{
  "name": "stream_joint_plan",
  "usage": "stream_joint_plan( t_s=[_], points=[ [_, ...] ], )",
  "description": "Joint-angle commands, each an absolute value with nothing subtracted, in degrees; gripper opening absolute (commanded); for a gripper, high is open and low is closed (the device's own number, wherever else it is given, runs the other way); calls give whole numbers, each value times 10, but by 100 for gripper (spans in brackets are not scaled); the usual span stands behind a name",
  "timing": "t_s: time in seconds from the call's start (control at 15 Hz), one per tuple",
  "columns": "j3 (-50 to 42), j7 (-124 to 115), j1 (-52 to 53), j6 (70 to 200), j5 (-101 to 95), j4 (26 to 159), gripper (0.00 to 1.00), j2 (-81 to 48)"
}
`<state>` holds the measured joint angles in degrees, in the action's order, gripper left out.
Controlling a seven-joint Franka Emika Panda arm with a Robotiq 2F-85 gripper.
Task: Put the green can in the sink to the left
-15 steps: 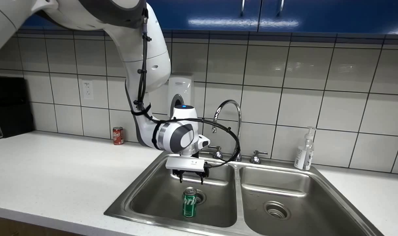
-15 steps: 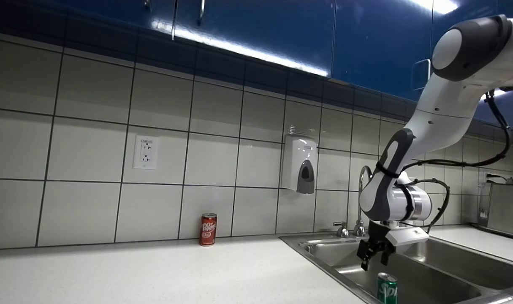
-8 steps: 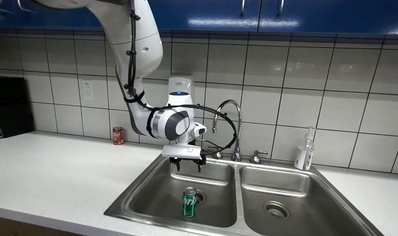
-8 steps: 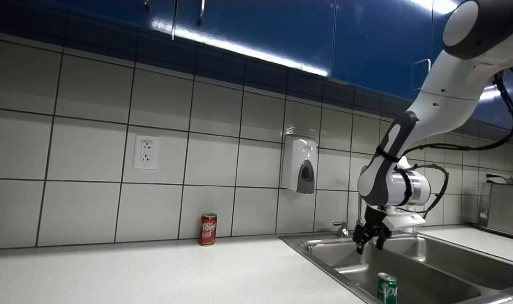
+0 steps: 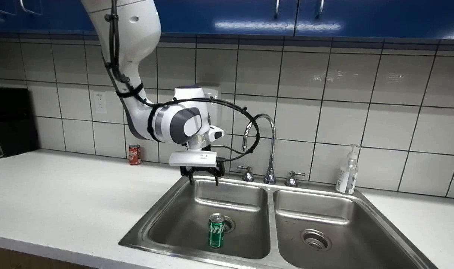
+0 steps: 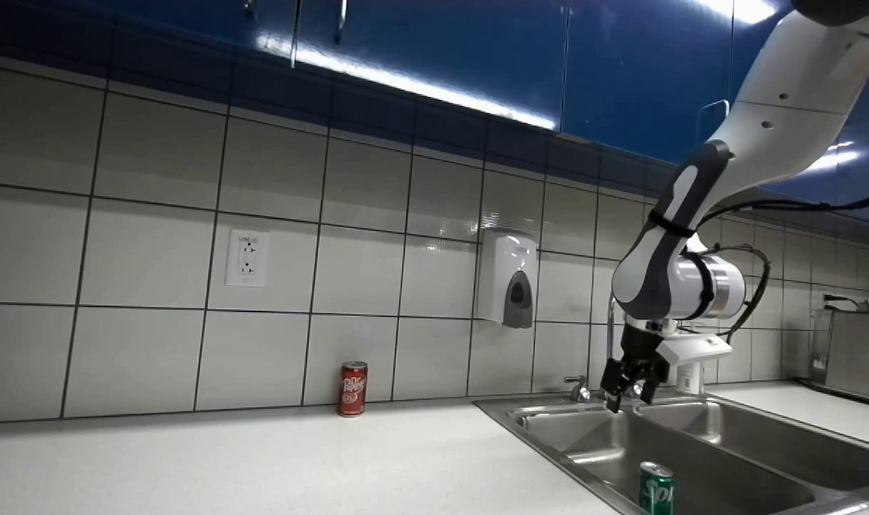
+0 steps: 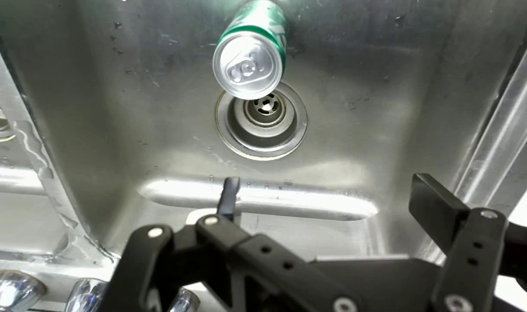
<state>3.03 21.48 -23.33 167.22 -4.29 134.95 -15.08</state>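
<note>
In an exterior view, the Panda arm (image 5: 139,117) is rising, its jaws hanging higher than half a second ago, while the green Sprite can (image 5: 216,230) is standing unmoved in the left sink basin (image 5: 170,228). In an exterior view, the arm is moving up, well apart from the Dr Pepper can (image 6: 352,388). In the wrist view, the jaws are standing apart.

In an exterior view, the red cylindrical metal can (image 6: 352,389) reads "Dr Pepper"; the green cylindrical can with silver top (image 6: 656,492) shows "Sp", the rest unclear.
</note>
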Motion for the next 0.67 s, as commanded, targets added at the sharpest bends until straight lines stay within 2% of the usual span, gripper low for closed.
stream_joint_plan(
  t_s=[0.0,0.6],
  points=[
    [4,223,-198,1641,-35,1421,100,-59],
    [-52,204,-121,1598,-73,1560,100,108]
  ],
)
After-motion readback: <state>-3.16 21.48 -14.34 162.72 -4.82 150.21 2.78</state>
